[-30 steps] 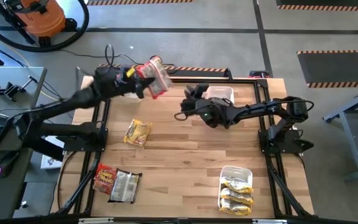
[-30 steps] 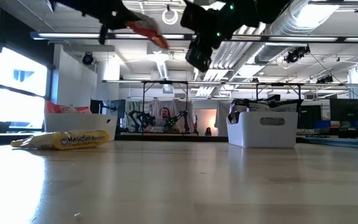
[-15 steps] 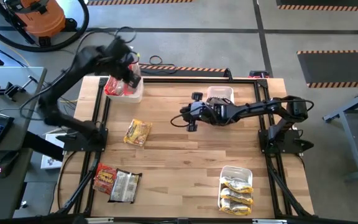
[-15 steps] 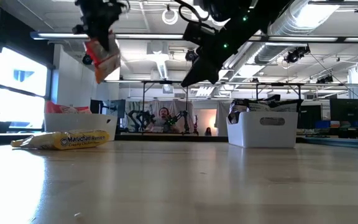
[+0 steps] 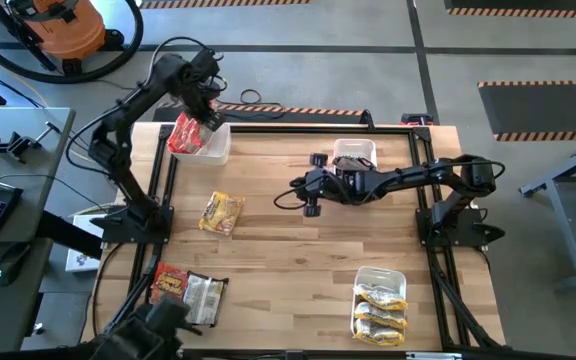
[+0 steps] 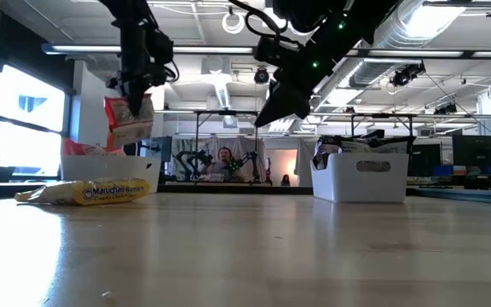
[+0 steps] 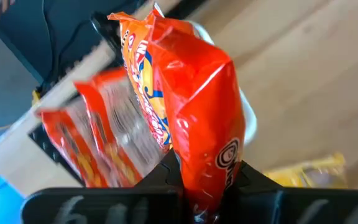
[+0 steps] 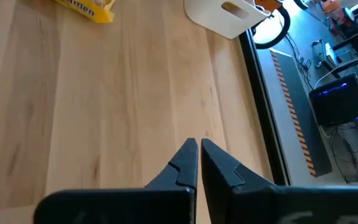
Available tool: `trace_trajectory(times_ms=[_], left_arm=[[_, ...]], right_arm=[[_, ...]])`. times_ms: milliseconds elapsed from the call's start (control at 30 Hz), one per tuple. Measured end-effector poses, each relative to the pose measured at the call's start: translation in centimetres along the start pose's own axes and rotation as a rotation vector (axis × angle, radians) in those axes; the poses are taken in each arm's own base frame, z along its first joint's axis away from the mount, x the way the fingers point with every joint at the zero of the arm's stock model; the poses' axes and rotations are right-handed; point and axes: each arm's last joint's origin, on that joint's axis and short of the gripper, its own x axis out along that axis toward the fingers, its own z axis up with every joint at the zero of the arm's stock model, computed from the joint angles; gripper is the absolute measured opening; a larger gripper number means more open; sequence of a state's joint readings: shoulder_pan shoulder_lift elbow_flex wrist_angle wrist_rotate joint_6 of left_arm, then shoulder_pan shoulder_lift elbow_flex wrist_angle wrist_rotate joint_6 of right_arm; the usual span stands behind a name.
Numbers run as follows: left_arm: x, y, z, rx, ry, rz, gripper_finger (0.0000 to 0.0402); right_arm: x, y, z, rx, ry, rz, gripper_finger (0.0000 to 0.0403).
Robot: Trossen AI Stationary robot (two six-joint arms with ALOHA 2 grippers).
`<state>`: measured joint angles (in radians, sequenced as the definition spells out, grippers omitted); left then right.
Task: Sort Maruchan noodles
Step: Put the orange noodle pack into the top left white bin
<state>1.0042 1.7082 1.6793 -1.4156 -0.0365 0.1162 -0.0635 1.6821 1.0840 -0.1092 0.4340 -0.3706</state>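
left gripper (image 5: 206, 112), upper left of the high view, is clamped on a red-orange packet (image 5: 186, 134) and holds it over the white bin (image 5: 218, 150) at the table's far-left corner. in the low view the packet (image 6: 127, 118) hangs below the gripper, above the bin rim (image 6: 109, 166). left wrist view: fingers pinch the packet (image 7: 194, 118) at its lower edge; more red-orange packets (image 7: 98, 146) lie in the bin behind it.

right gripper (image 5: 311, 197), centre of the high view, hangs above bare tabletop w/ nothing in it. right wrist view: fingertips (image 8: 189, 155) meet, jaws fully closed, only wood below.

other noodles:
- yellow packet (image 5: 221, 213), left-centre of the table, lying flat; seen at left in the low view (image 6: 88, 191), near the far-left bin. also at the upper edge of the right wrist view (image 8: 86, 7).
- red-orange packet (image 5: 169, 285) and brown-silver packet (image 5: 203, 297), touching side by side, lower left of the table.
- yellow packets (image 5: 380, 305) in the bin (image 5: 402, 275) at lower right.

surroundings: a third white bin (image 5: 368, 150) sits just beyond the right arm's wrist, upper centre; contents partly hidden in the high view. low view shows dark packets over the rim of a bin (image 6: 361, 177) at right. nothing lies between the right gripper and the yellow packet. orange shop vac (image 5: 63, 25) on the floor, upper left. a person (image 6: 225, 162) sits in the room behind.
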Motion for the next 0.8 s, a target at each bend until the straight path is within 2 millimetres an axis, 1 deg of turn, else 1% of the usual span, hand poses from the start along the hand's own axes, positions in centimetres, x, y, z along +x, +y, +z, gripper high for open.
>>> trace_trajectory(times_ms=[67, 167, 300, 433, 533, 600, 800], left_arm=[[0.6, 0.6, 0.5, -0.002, -0.017, -0.013, 0.0019], [1.6, 1.2, 0.7, -0.014, -0.013, -0.092, 0.0019], [3.1, 1.9, 0.3, -0.027, 0.012, -0.109, 0.0019], [5.4, 2.6, -0.6, -0.047, 0.078, -0.122, 0.0019], [7.0, 3.0, -0.9, -0.071, 0.068, -0.107, 0.0019], [7.7, 3.3, -1.0, -0.082, 0.066, -0.086, 0.0019], [8.5, 3.5, -1.3, -0.067, 0.077, 0.01, 0.0019]], right_arm=[[0.0, 0.0, 0.0, 0.0, -0.001, 0.001, 0.0], [0.0, 0.0, 0.0, 0.011, -0.001, 0.002, 0.0], [0.0, 0.0, 0.0, 0.014, -0.004, 0.014, 0.0], [0.0, 0.1, 0.0, 0.014, -0.007, 0.018, 0.0], [0.0, 0.1, 0.0, 0.013, -0.007, 0.018, 0.0], [0.0, 0.1, 0.0, 0.014, -0.007, 0.018, 0.0], [0.0, 0.1, 0.0, 0.014, -0.006, 0.018, 0.0]])
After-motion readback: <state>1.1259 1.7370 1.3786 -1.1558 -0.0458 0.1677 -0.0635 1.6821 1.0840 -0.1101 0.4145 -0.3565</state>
